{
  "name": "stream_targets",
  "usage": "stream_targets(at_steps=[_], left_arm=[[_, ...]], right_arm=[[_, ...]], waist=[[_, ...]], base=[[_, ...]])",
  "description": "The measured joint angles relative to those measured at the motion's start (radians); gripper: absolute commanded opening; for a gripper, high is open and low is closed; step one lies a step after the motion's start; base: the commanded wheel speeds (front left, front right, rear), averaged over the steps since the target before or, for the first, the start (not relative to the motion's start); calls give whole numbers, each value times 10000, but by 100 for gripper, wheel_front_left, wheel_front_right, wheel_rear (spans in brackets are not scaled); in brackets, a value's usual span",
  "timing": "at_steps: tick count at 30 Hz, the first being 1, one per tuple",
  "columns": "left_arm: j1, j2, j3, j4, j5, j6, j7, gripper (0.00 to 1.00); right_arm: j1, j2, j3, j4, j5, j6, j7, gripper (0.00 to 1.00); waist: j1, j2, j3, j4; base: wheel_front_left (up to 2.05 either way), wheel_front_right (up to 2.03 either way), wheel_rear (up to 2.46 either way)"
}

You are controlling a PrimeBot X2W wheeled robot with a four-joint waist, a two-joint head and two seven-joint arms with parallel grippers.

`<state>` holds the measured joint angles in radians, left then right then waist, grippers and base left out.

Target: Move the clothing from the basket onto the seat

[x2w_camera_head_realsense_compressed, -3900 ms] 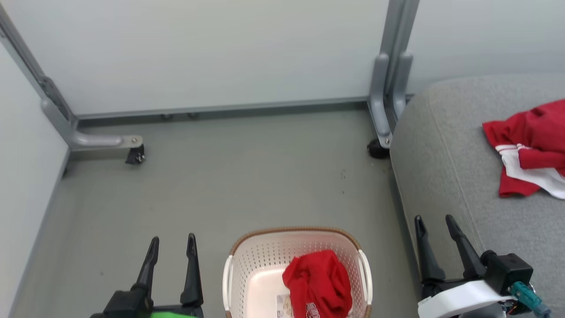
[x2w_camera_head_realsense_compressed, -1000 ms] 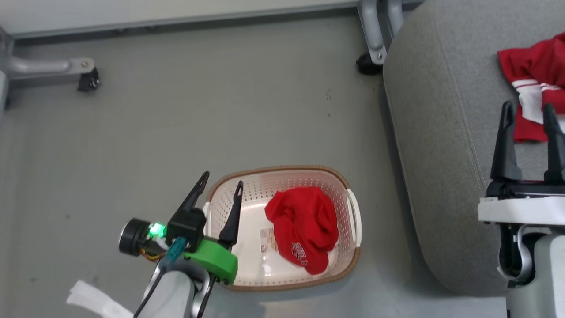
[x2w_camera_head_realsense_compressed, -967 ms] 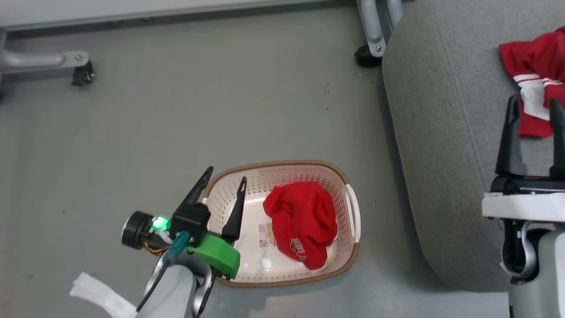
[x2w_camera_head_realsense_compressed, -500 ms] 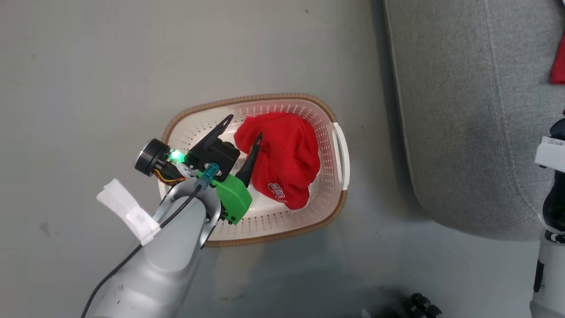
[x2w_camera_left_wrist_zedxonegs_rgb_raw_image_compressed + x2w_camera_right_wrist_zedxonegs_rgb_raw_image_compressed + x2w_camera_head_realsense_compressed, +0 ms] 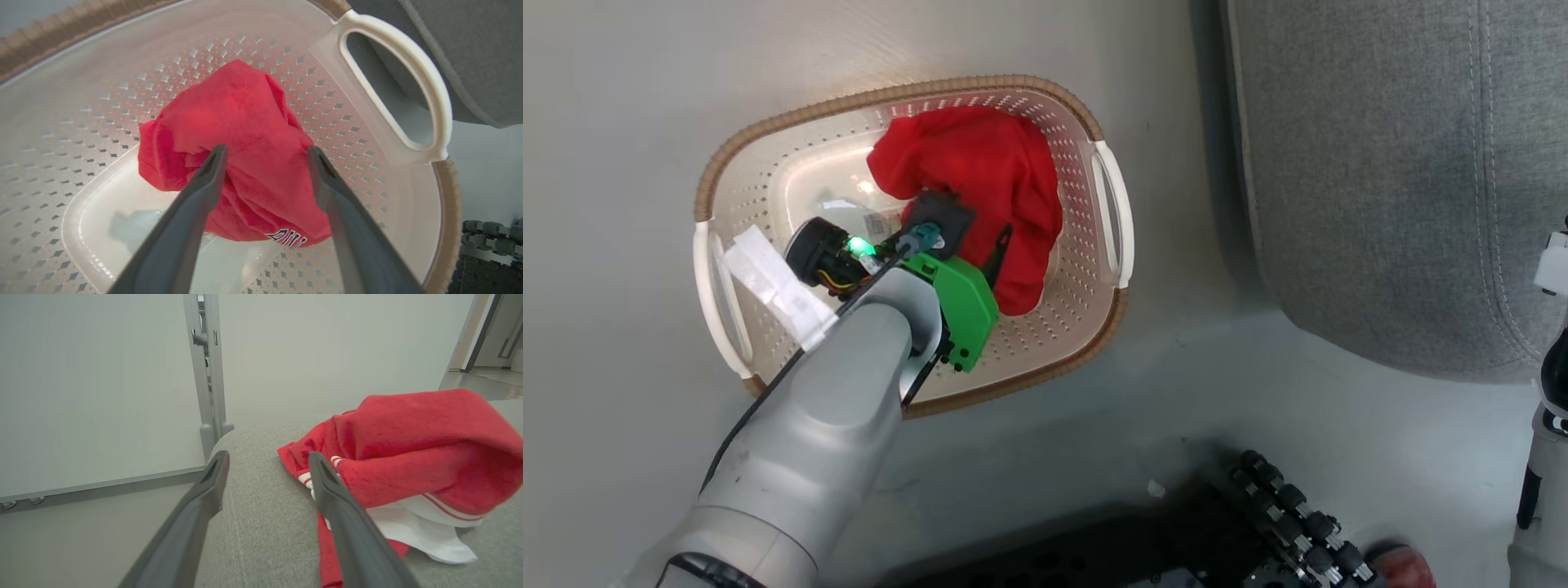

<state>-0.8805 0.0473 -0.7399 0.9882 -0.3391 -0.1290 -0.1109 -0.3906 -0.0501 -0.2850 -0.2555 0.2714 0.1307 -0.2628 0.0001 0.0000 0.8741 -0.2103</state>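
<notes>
One red garment [image 5: 980, 175] lies bunched in the right half of the cream basket [image 5: 890, 91], white lettering on its lower fold [image 5: 286, 237]. My left gripper [image 5: 266, 152] reaches down into the basket [image 5: 102, 94] and stands open, one finger on each side of the garment's top folds; whether the tips touch the cloth I cannot tell. In the head view the wrist hides one finger and the other finger [image 5: 999, 247] lies over the cloth. My right gripper [image 5: 268, 457] is open above the grey seat [image 5: 261, 522], beside the second red garment [image 5: 408, 449] with white trim.
The seat [image 5: 1380, 163] fills the right side, close to the basket's right handle [image 5: 1112, 212]. A grey partition post [image 5: 206, 375] stands behind the seat's corner. My dark wheeled base [image 5: 1258, 523] shows at the bottom. Bare grey floor surrounds the basket.
The head camera has tilted down, shifting the whole picture. My left gripper has gone from high above the floor left of the basket down into the basket and now straddles the red garment.
</notes>
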Motion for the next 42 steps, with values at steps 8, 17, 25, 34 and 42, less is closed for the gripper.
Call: stream_targets(at_steps=[8, 17, 25, 34, 42], left_arm=[[-642, 4, -583, 221, -1137, 240, 1218, 100], [-834, 0, -537, 424, -2545, 723, 1360, 100], [-999, 6, -1170, 608, -3131, 698, 765, 0], [-651, 13, -2027, 431, -3430, 330, -890, 0], [701, 31, -1952, -633, -4094, 96, -1471, 0]], right_arm=[[-70, 2, 132, -380, -201, 0, 0, 100], [-235, 2, 564, -669, -270, 0, 0, 100], [-239, 4, 621, -679, -238, 0, 0, 100], [-24, 8, 823, -341, -422, 0, 0, 100], [683, 15, 1356, 13, -947, 2, 0, 100]], waist=[[0, 0, 758, -249], [-1, 0, 1021, -344], [-1, 0, 988, -376], [-1, 0, 300, -48], [-2, 0, -1154, 409]], base=[[0, 0, 0], [0, 0, 0], [0, 0, 0], [0, 0, 0], [0, 0, 0]])
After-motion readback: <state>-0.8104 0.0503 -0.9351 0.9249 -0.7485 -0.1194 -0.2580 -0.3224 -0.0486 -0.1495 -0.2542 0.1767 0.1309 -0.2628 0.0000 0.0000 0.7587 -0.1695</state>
